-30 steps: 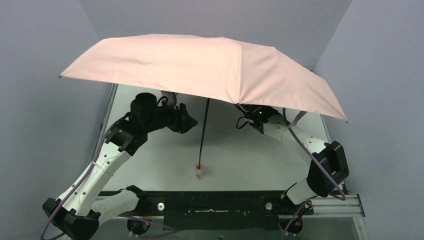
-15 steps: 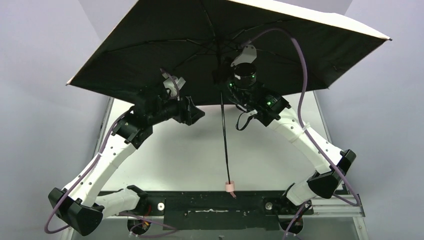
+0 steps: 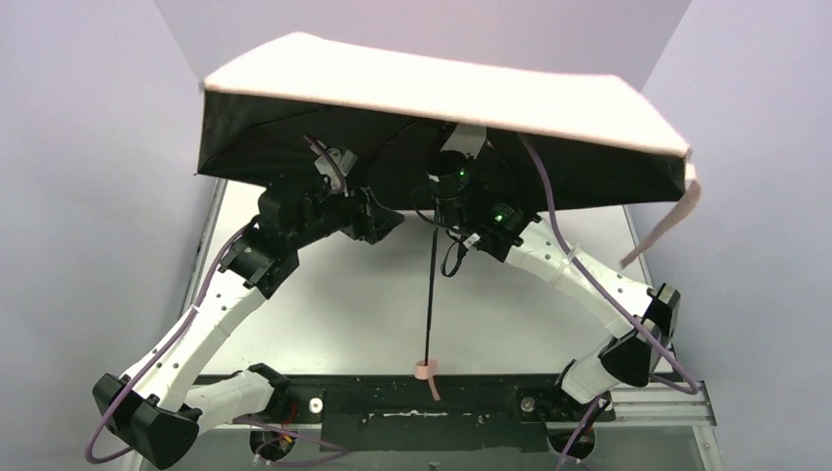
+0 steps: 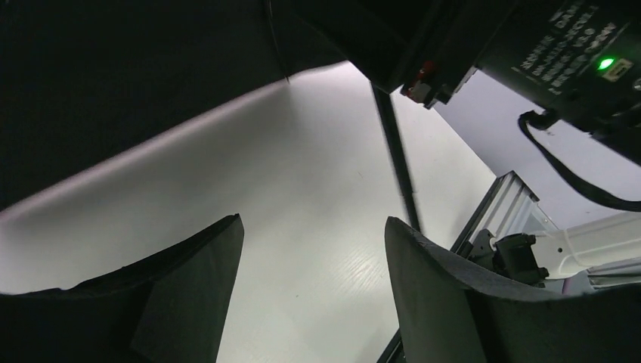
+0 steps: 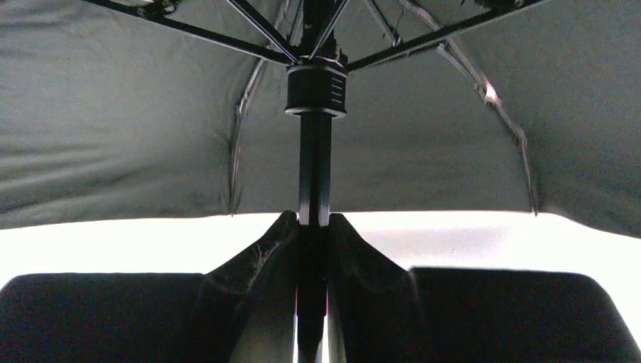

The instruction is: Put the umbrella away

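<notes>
The umbrella is open and held aloft, its pale pink canopy (image 3: 442, 90) tilted so the black underside (image 3: 285, 147) faces me. Its thin black shaft (image 3: 430, 294) hangs down to the pink handle (image 3: 424, 371) above the table's near edge. The pink strap (image 3: 667, 221) dangles from the canopy's right corner. My right gripper (image 5: 313, 223) is shut on the shaft (image 5: 314, 166) just below the runner (image 5: 317, 87). My left gripper (image 4: 314, 227) is open and empty under the canopy, with the shaft (image 4: 393, 151) a little beyond its right finger (image 4: 431, 287).
The white table (image 3: 324, 304) lies below, between grey walls. A black rail (image 3: 422, 402) runs along its near edge and an aluminium frame (image 3: 677, 392) sits at the near right. The right arm's wrist (image 4: 574, 60) is close above the left gripper.
The right arm has tipped the umbrella, so the canopy's black underside now shows. The handle has swung toward the near edge, then slightly left. The left gripper stays beside the shaft.
</notes>
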